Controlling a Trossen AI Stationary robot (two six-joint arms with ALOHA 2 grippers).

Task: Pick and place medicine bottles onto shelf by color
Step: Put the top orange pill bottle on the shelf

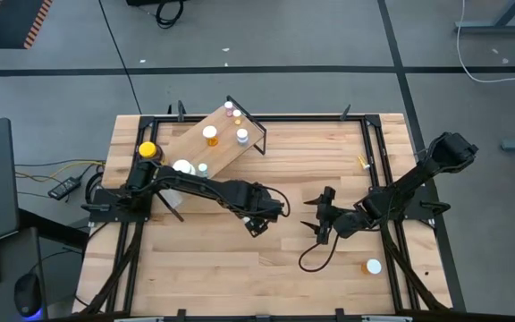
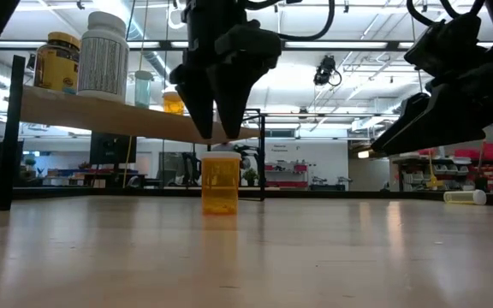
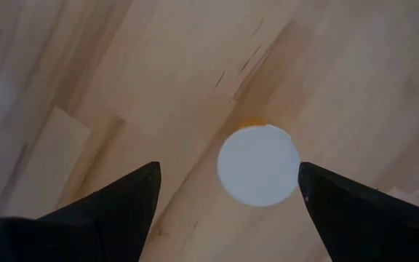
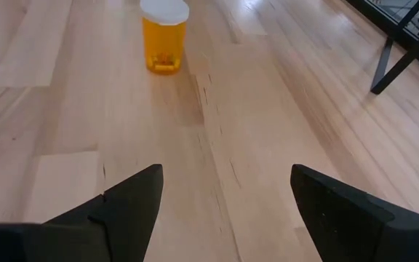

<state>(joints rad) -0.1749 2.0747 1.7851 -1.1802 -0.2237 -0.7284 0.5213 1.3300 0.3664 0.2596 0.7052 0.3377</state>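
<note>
An orange vial with a white cap point(image 2: 221, 182) stands upright on the tabletop near the middle. My left gripper point(image 2: 216, 133) hangs right over it, fingers pointing down and open. In the left wrist view the cap point(image 3: 259, 164) shows between the two fingertips, nearer one of them, and nothing touches it. My right gripper point(image 1: 318, 220) is open and empty, low over the table to the right of the vial, and it faces the vial point(image 4: 164, 36). The plywood shelf point(image 1: 186, 141) stands at the far left with several bottles on it.
On the shelf are an amber jar with a yellow lid point(image 2: 56, 60), a white bottle point(image 2: 103, 56) and small vials point(image 1: 211, 135). A white-capped vial point(image 1: 373, 266) stands at the near right. The black frame point(image 1: 378, 152) runs along the table's edges.
</note>
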